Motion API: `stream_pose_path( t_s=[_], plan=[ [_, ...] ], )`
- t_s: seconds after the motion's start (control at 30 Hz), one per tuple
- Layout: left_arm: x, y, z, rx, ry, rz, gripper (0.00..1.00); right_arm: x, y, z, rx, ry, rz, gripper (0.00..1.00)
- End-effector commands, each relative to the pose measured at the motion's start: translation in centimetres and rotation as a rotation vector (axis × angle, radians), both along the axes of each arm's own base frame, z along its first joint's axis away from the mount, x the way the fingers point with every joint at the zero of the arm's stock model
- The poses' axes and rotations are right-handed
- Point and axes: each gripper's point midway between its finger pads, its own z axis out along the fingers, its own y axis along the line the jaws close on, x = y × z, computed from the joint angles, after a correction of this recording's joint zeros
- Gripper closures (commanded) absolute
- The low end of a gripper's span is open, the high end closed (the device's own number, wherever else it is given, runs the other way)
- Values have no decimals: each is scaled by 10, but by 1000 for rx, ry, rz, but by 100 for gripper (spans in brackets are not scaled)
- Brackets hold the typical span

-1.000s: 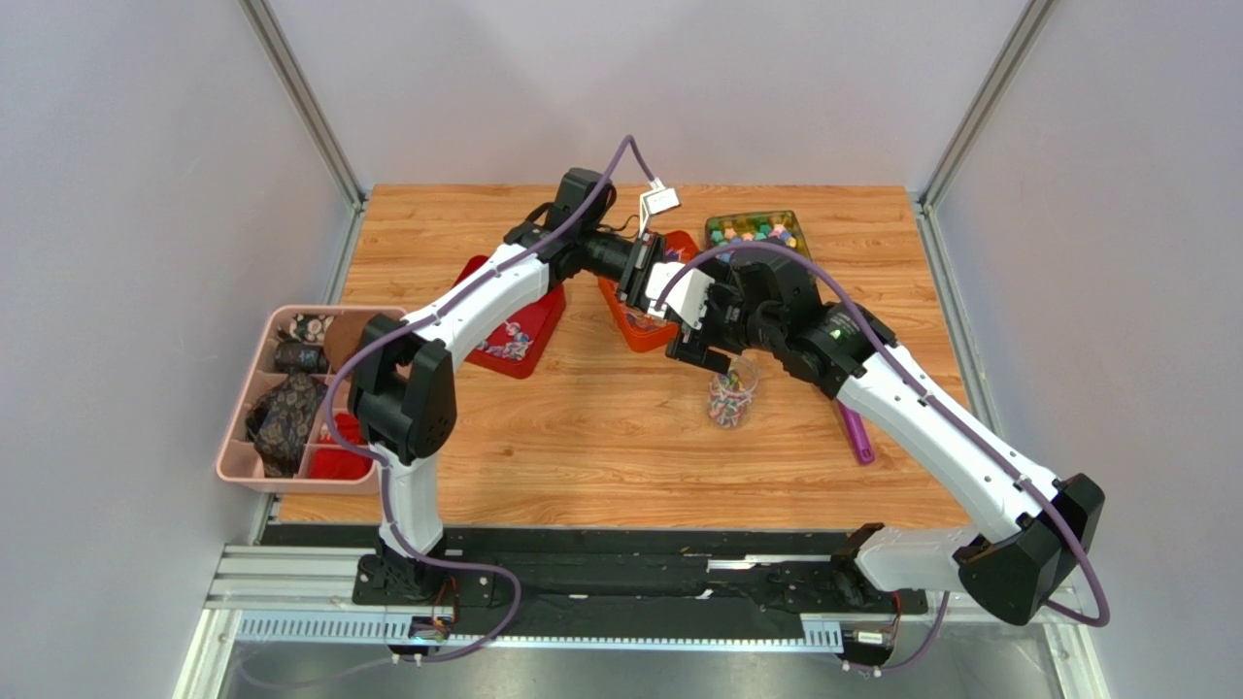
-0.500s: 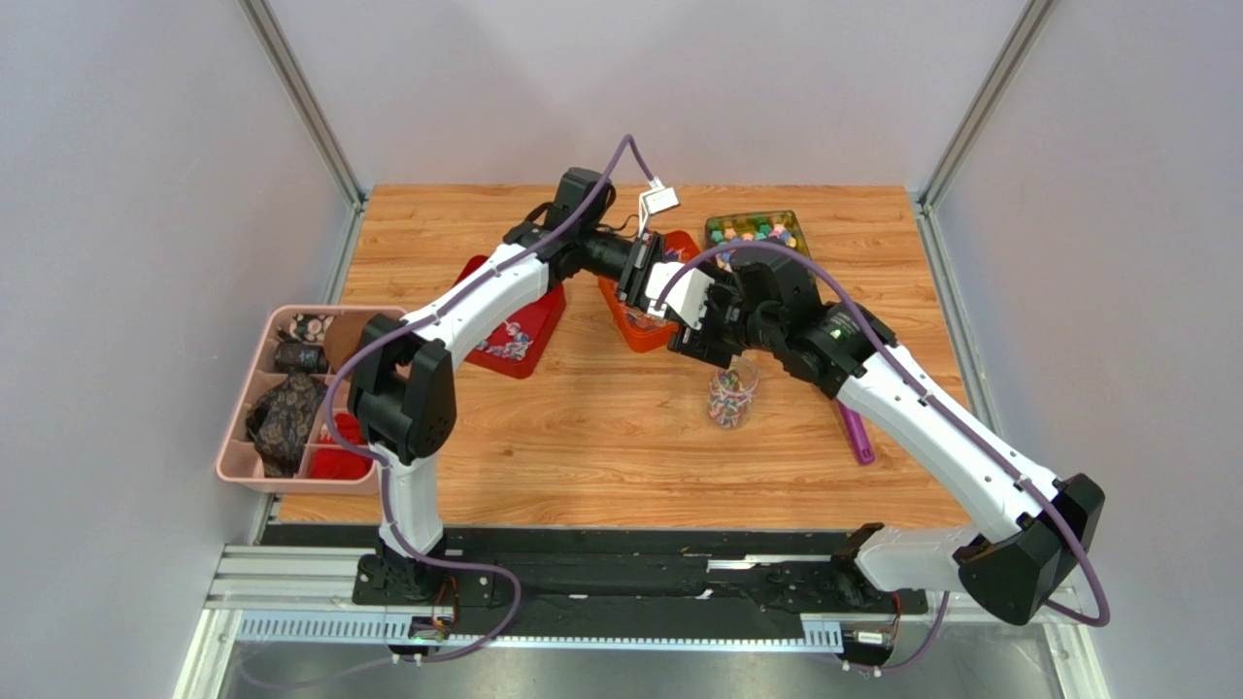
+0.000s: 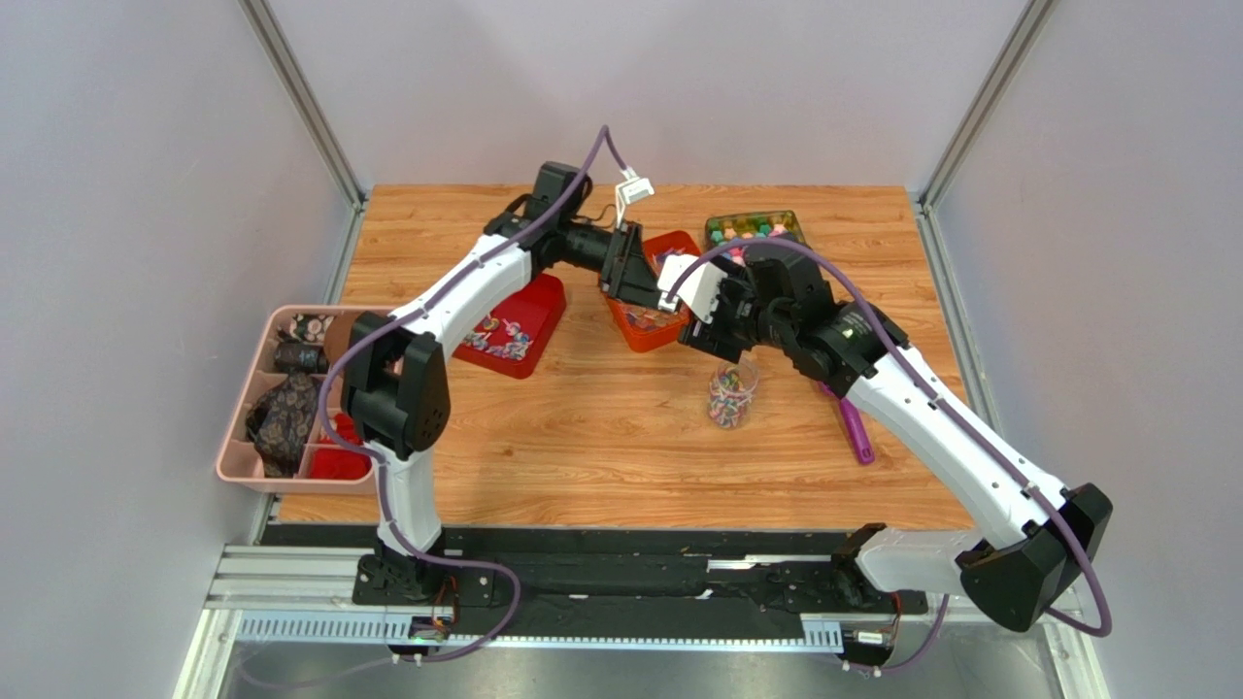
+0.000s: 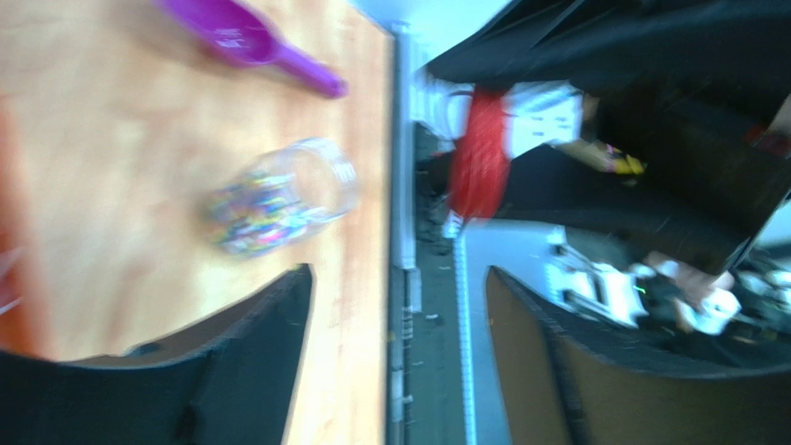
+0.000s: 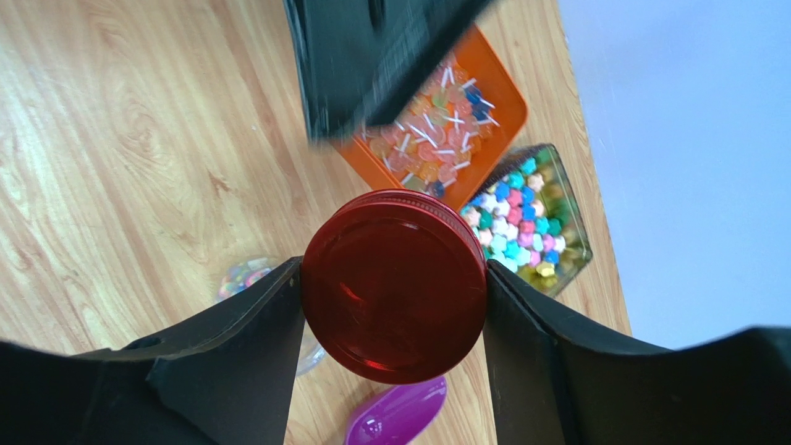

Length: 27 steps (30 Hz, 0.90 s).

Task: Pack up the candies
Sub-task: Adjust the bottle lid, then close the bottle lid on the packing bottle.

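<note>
My right gripper (image 5: pixel 392 264) is shut on a round red lid (image 5: pixel 395 297), gripped by its rim between both fingers above the table. Below and to its left stands a clear jar (image 5: pixel 243 276) part-filled with mixed-colour candies (image 3: pixel 731 399); the gripper's left finger hides most of it in the right wrist view. My left gripper (image 4: pixel 399 271) is open with nothing between its fingers, and it hovers over the orange tray (image 3: pixel 636 322) beside the right gripper (image 3: pixel 701 315). The left wrist view is blurred and shows the jar (image 4: pixel 283 195) lying off to one side.
The orange tray (image 5: pixel 483 139) holds wrapped sweets. A clear box (image 5: pixel 557 250) of star-shaped sweets sits behind it. A red tray (image 3: pixel 543 309) with a few sweets lies at the left. A purple scoop (image 3: pixel 855 433) rests right of the jar. A pink organiser (image 3: pixel 234 437) hangs off the left edge.
The left gripper has opened and drawn back to the left, away from the lid. The right gripper has shut on the lid and holds it alone, slightly further back.
</note>
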Motion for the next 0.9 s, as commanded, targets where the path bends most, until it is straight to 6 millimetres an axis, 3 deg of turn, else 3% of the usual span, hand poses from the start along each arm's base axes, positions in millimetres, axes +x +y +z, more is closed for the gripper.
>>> stream_pose_path(
  t_s=[0.0, 0.03, 0.1, 0.13, 0.2, 0.27, 0.3, 0.33, 0.4, 0.63, 0.87],
  plan=[
    [42, 32, -12, 68, -187, 129, 19, 5, -20, 18, 52, -37, -48, 53],
    [43, 34, -14, 87, -203, 146, 15, 6, -24, 20, 68, -33, -58, 53],
    [50, 36, -37, 153, -289, 184, 10, 12, -37, 25, 107, -16, -88, 53],
    [48, 36, -46, 166, -322, 199, 1, 13, -41, 26, 126, -7, -100, 52],
    [46, 31, -53, 207, -403, 242, 1, 18, -55, 29, 154, 12, -138, 52],
    [41, 20, -74, 221, -472, 273, 1, 21, -63, 28, 181, 36, -168, 52],
    [36, 17, -69, 206, -517, 290, 1, 22, -66, 28, 185, 43, -178, 51],
    [33, 15, -80, 198, -555, 306, 1, 23, -69, 27, 189, 46, -190, 51],
    [19, 1, -80, 168, -609, 289, 1, 21, -71, 24, 187, 65, -203, 51],
    [-11, -30, -111, 72, -682, 329, 1, 9, -76, 10, 193, 105, -205, 50],
    [-21, -54, -146, 95, -616, 355, 1, 4, -80, 9, 212, 72, -200, 50]
  ],
)
